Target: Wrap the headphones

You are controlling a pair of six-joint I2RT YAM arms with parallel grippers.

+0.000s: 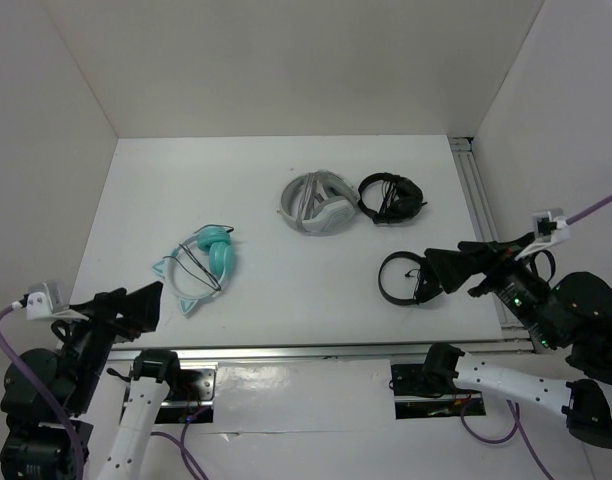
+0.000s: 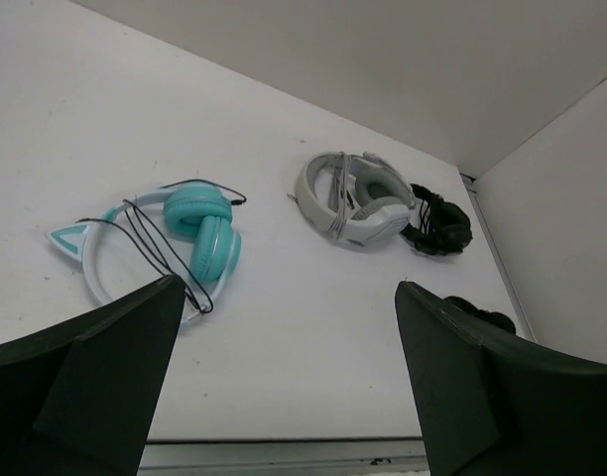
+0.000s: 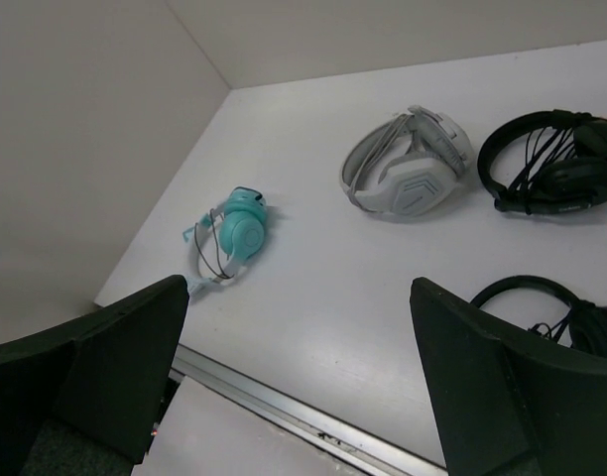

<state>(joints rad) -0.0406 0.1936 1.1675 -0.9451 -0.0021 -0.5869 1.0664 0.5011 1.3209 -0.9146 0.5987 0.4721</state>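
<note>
Left claw [image 1: 138, 305] and right claw [image 1: 431, 276] wide open, empty; headphones [image 1: 201, 265] near bench's front-left corner look light, cable [image 2: 148, 241] limp: take hold at the stiff headband [image 2: 93, 278].

On table [image 1: 286, 310]: headphones [image 1: 201, 265] front-left, just ahead of my left gripper [image 1: 154, 298]. Behind, centre: mid set [image 1: 316, 203], rear-right set [image 1: 391, 197] just beside it. Fourth set [image 1: 399, 279] front-right, at my right gripper [image 1: 434, 273]
</note>
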